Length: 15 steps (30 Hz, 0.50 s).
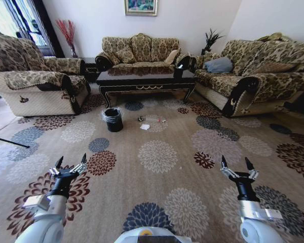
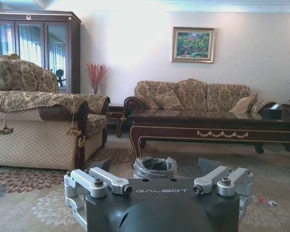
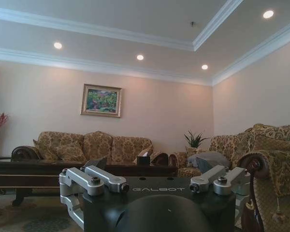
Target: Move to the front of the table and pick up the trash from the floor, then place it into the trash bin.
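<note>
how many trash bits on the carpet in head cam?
3, all right of the trash bin, before the table: dark wrapper, white paper, bottle. More could hide under the table.

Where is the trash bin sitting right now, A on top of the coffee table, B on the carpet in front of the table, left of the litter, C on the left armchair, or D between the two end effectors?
B: in the head view the trash bin stands on the floor just in front of the table, with the trash lying to its right.
</note>
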Motion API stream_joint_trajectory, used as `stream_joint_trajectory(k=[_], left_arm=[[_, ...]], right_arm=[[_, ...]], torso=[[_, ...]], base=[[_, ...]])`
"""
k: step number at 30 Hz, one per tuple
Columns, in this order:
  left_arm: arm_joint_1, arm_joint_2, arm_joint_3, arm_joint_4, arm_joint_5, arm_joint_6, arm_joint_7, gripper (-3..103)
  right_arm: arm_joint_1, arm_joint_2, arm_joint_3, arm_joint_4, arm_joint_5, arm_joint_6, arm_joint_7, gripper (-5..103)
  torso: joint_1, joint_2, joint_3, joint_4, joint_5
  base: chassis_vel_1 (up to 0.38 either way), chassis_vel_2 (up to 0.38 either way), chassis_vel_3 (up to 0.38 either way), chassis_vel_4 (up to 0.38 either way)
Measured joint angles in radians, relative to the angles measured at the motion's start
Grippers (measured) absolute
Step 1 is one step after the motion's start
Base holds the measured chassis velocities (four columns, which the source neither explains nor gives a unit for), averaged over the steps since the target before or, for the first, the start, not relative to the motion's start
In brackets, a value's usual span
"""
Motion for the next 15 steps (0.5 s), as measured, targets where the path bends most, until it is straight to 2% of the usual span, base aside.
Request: stream_joint_trajectory(k=[15], left_arm=[[-0.01,0.012,-0.008,-0.008,-0.021,0.001,0.0,100]], right_arm=[[0.006,-0.008,-0.008,-0.01,-0.001,0.02,0.001,100]], torso=[[-0.02,-0.06,-0.039,-0.0002,-0.0001]], base=[[0.0,0.0,0.0,0.0]])
